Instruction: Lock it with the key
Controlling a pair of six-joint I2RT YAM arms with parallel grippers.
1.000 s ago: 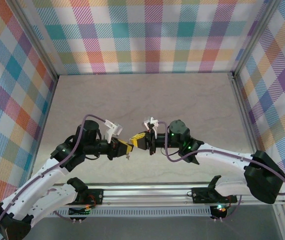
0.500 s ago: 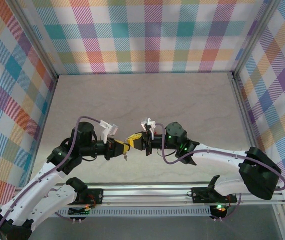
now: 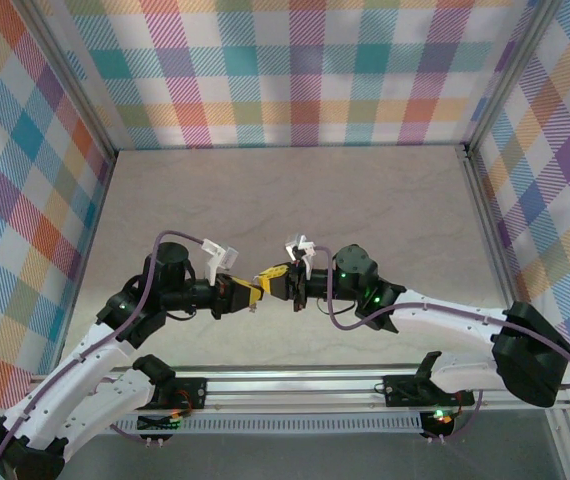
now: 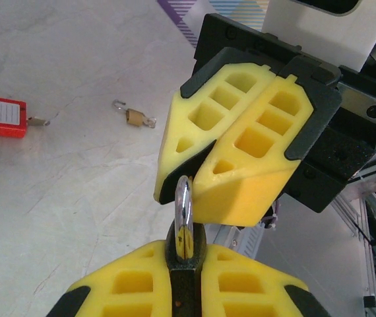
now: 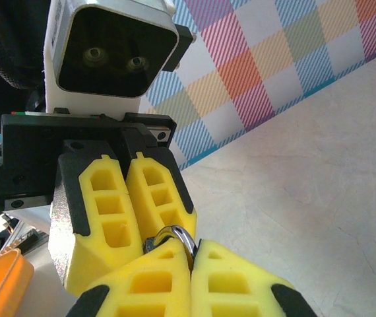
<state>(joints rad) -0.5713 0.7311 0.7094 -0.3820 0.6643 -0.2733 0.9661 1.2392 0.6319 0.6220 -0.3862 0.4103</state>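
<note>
Left wrist view: my left gripper (image 4: 185, 267) is clamped on the dark body of the padlock (image 4: 185, 246), and my right gripper (image 4: 189, 193) is pinched tight on the crown of its shackle (image 4: 184, 210), so the lock hangs in the air between the two arms, well above the table (image 4: 76, 198). The chief hazard, as I judge it, is opposed loading: if either arm pulls or twists while both grips hold, the thin shackle could slide out of the foam pads or the body could rotate in my left fingers, and the lock would drop. A second hazard is misalignment, since pushing the shackle home off-axis may jam it rather than latch it. The padlock shows a narrow black body and a bright, polished steel shackle standing upright from it; its keyway is hidden between my pads, and I cannot tell whether a key is seated. A red padlock (image 4: 1, 115) and a small brass padlock (image 4: 135, 118) lie on the table, well apart from the held one.
</note>
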